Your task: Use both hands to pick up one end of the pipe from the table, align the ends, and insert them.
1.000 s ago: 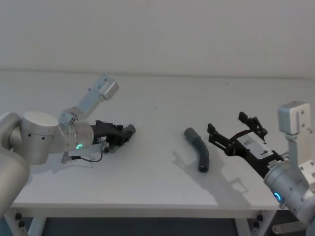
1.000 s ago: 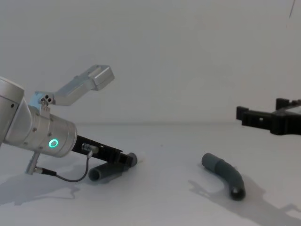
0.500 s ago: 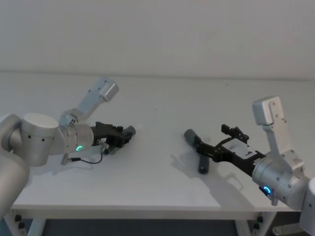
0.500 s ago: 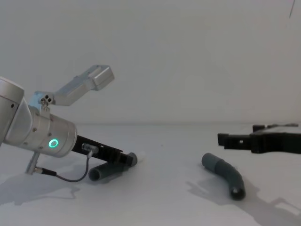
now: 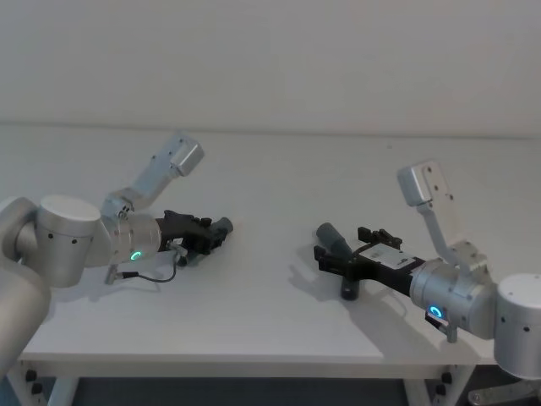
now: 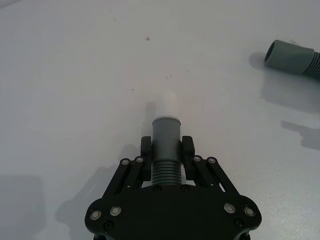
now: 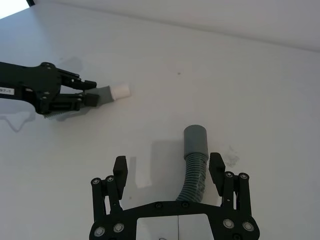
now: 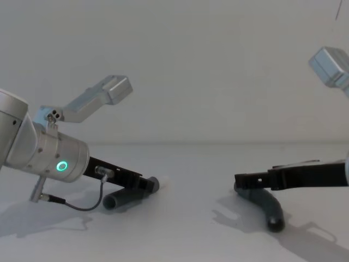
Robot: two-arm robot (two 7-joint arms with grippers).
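Straddling the plain-cuffed dark grey ribbed hose piece (image 7: 195, 172) on the matt white table (image 5: 270, 330), the black right gripper (image 7: 168, 162) stands open, one finger on each side. Hose axis runs straight out from the palm, cuff leading. Black left gripper (image 6: 166, 146) clamps the white-spigot grey hose piece (image 6: 166, 131), low over the table.

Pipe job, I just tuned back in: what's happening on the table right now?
The left end effector is shut on the white-tipped hose, just behind its cuff, low at the table on the robot's left. The right end effector is open and straddles the plain hose, which lies on the table, not yet gripped. The two cuffs are well apart, so aligning and inserting are not yet done.
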